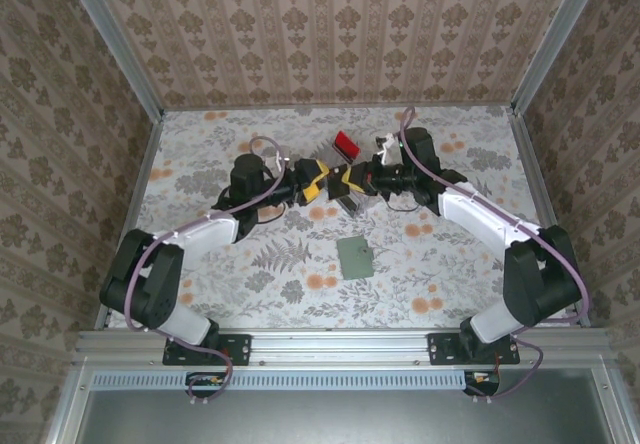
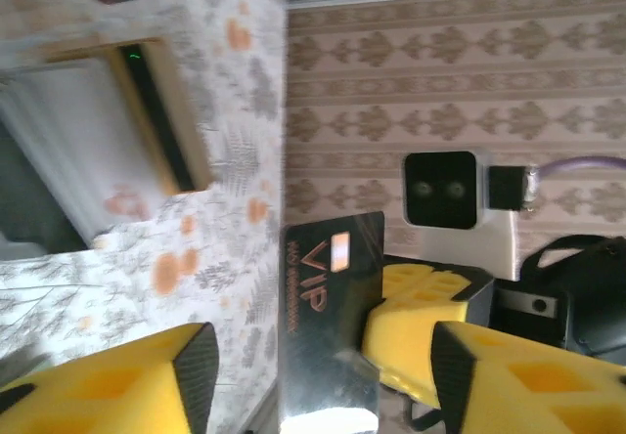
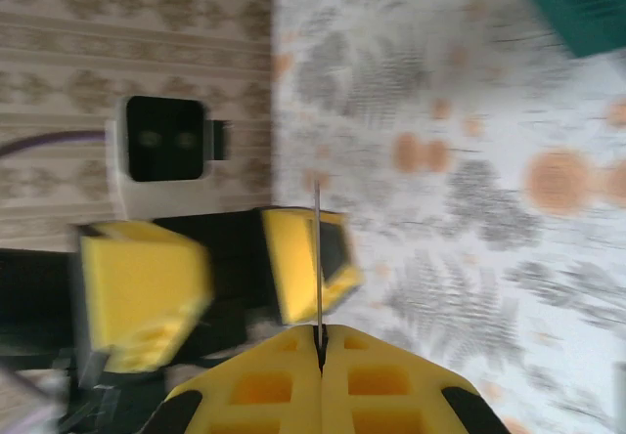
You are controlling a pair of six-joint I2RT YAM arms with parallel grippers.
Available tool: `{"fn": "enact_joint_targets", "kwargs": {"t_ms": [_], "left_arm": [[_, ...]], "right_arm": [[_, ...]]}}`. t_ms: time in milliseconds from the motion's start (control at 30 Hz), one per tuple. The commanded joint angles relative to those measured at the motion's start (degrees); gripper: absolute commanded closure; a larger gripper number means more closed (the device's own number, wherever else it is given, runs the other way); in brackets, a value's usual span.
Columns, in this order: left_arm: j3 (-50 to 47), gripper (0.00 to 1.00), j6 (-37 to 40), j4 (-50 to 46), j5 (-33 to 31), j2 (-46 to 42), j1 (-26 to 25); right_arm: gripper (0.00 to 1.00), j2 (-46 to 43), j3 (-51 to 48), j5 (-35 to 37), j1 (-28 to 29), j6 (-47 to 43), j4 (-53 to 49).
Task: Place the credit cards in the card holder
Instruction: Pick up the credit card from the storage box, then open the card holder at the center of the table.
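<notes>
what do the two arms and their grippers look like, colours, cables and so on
The left arm and right arm match: black rounded joints, white link shells, and a thin purple cable along each. The left gripper and right gripper have chunky yellow fingers with moulded recesses and black tip pads. A white wrist camera with a black face is mounted by the right gripper.

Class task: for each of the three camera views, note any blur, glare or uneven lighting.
Top external: evenly lit and sharp, the card holder crisp. Left wrist: white glare on the lower end of the dark VIP card. Right wrist: motion blur smears the floral table.
</notes>
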Motion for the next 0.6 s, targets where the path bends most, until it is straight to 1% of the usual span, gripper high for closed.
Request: {"fn": "enact_joint_targets", "kwargs": {"t_ms": [0,33,67,133,233,333,467,567], "left_arm": [[3.0,0.28,17.1,-28.4,-8.6,-6.6,-0.9],[4.0,0.27,20.8,-34.8,-11.7,-7.8,-1.4],[4.7,0.24,23.5,-39.5,-14.3,-8.7,-1.8],[4.3,0.24,25.5,-43.3,-16.9,-9.7,-2.4],[2.6,0.24,25.8,-43.7,-17.8,-10.2,-3.5],[2.2,0.24,26.1,-44.1,-19.1,-9.9,-5.9],[2.7,0.24,26.2,-44.1,-20.2,-8.6,-8.7],[3.8,0.24,26.9,-45.4,-21.4,-7.8,-10.4]], "right_arm": [[0.96,-4.1,1.9,15.7,3.0,-14.9,-21.5],[0.96,-4.4,1.3,18.4,4.3,-16.2,-24.0],[0.96,-4.7,-0.2,19.5,5.5,-16.8,-24.2],[0.97,-5.3,-3.5,20.3,7.4,-15.8,-23.1],[0.97,-5.6,-6.7,23.9,11.0,-14.7,-22.5],[0.97,-4.7,-8.2,25.1,13.4,-14.2,-21.7],[0.97,-3.6,-10.4,27.0,14.0,-12.8,-19.6],[0.97,-4.1,-11.1,29.7,14.1,-12.9,-20.4]]}}
